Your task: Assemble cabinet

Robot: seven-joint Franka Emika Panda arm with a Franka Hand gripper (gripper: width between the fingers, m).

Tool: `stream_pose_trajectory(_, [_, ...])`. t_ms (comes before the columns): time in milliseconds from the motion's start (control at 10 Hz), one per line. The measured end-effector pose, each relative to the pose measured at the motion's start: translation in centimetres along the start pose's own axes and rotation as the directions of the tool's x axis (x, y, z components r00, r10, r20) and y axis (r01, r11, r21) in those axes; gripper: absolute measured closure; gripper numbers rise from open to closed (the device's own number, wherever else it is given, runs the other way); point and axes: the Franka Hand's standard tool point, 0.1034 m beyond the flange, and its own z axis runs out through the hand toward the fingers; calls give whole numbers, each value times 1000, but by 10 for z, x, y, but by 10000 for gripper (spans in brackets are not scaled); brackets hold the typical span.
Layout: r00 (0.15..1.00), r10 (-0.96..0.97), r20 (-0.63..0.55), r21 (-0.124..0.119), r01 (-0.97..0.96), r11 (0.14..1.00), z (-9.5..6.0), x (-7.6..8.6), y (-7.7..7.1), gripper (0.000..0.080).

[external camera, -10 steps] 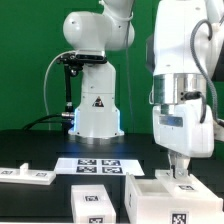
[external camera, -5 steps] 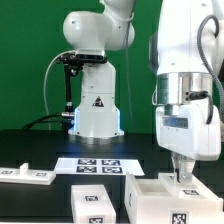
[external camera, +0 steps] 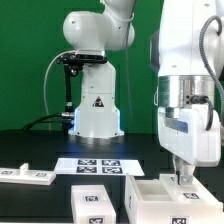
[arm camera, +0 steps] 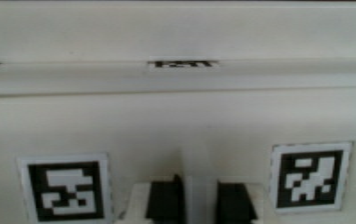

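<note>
The cabinet (external camera: pixel 160 198) is an open white box of flat panels at the exterior view's lower right, with a tag on its front. My gripper (external camera: pixel 180 178) comes straight down onto a tagged panel lying on it. In the wrist view the two dark fingertips (arm camera: pixel 162 200) stand close together, with the thin white knob of that panel held between them. My gripper (arm camera: pixel 198 200) is shut on that knob. Two tags (arm camera: pixel 65 190) show on the panel either side of the fingers. A loose white block (external camera: pixel 95 205) with tags lies beside the cabinet, on the exterior view's left.
The marker board (external camera: pixel 97 166) lies flat behind the loose block. A small white tagged part (external camera: pixel 27 175) lies at the exterior view's far left. The white robot base (external camera: pixel 95 110) stands at the back in front of a green wall.
My gripper and wrist have moved slightly sideways. The panel in my grip has moved with them. The cabinet and other loose parts have not visibly moved.
</note>
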Motion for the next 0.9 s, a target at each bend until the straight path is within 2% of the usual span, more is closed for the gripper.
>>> stream_pose_trajectory(100, [1000, -17, 1, 5, 17, 1000, -3, 2, -2, 722])
stream_pose_trajectory(200, [1000, -27, 6, 21, 27, 999, -13, 6, -8, 527])
stream_pose_trajectory(400, [999, -18, 29, 30, 17, 999, -32, 7, -2, 254])
stream_pose_trajectory(500, [999, -12, 41, 27, 11, 1000, -39, 7, 5, 254])
stream_pose_trajectory(600, [999, -13, 37, 24, 12, 1000, -36, 8, 5, 87])
stream_pose_trajectory(700, [999, -14, 33, 22, 14, 1000, -33, 8, 5, 87])
stream_pose_trajectory(800, [999, -14, 33, 22, 14, 1000, -33, 8, 5, 11])
stream_pose_trajectory(900, [999, -14, 33, 21, 14, 1000, -33, 8, 5, 3])
